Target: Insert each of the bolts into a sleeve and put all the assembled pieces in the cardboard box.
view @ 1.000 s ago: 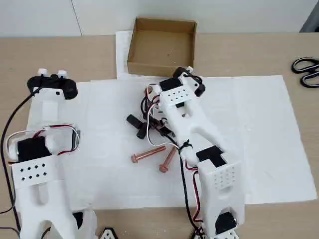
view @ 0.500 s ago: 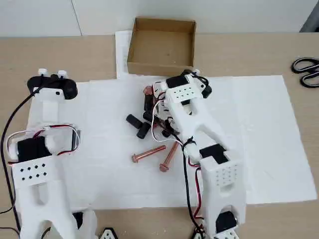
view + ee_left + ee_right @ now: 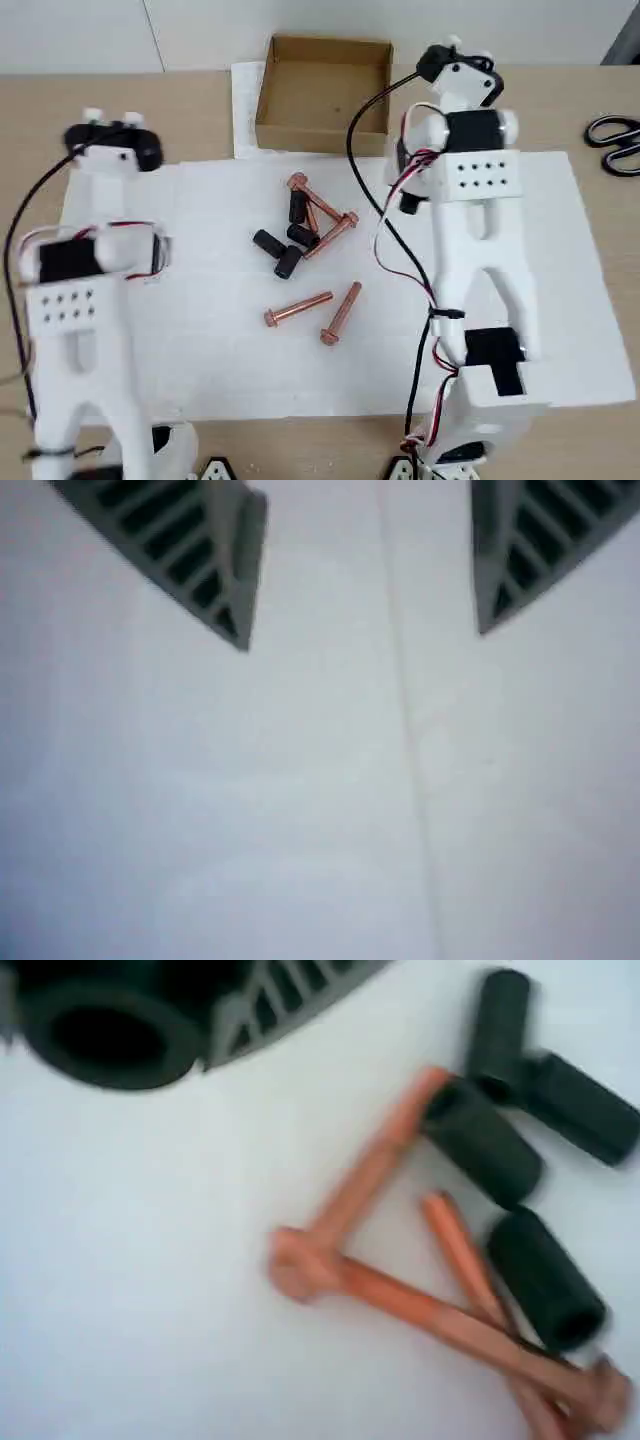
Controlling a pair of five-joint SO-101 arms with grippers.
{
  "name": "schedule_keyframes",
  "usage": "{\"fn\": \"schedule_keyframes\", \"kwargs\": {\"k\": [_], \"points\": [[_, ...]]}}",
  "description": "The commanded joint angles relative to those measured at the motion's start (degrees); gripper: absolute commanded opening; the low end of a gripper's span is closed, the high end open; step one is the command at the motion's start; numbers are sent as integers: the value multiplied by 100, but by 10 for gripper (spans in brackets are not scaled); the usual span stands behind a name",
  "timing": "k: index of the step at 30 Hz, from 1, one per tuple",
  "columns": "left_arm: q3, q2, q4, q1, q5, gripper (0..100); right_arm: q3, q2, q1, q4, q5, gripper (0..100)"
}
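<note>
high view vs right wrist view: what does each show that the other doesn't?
High view adds: the cardboard box, scissors, two loose bolts apart from the pile, and the left arm. Right wrist view adds: a fifth sleeve in the right tool, its bore facing the camera. Both: three crossed bolts and four sleeves piled on the white sheet.

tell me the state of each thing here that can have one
cardboard box: open, empty
left gripper: open, holding nothing
right gripper: shut on the held sleeve
held sleeve: off the paper, no bolt in it
four loose sleeves: lying on their sides on the paper
five bolts: lying loose, three crossed in a pile, two apart, none in the box
</note>
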Motion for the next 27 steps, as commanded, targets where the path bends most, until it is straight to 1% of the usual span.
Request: {"fn": "schedule_keyframes", "kwargs": {"k": [1,3,7,13,18,24,27], "points": [[-848,1099,396,677,62,140,-290,-338,233,-75,1495,4],[-1209,1442,571,1160,35,140,-290,-338,321,-57,1873,4],[-1543,1618,404,2048,53,141,-281,-338,470,66,1925,4],[-1218,1662,220,2699,26,141,-281,-338,796,224,1934,4],[-453,1662,-457,2840,53,141,-281,-338,989,233,1934,4],[92,1670,-721,2857,26,141,-281,-338,980,233,1934,4],[391,1670,-905,2901,-211,140,-281,-338,963,233,1934,4]]}}
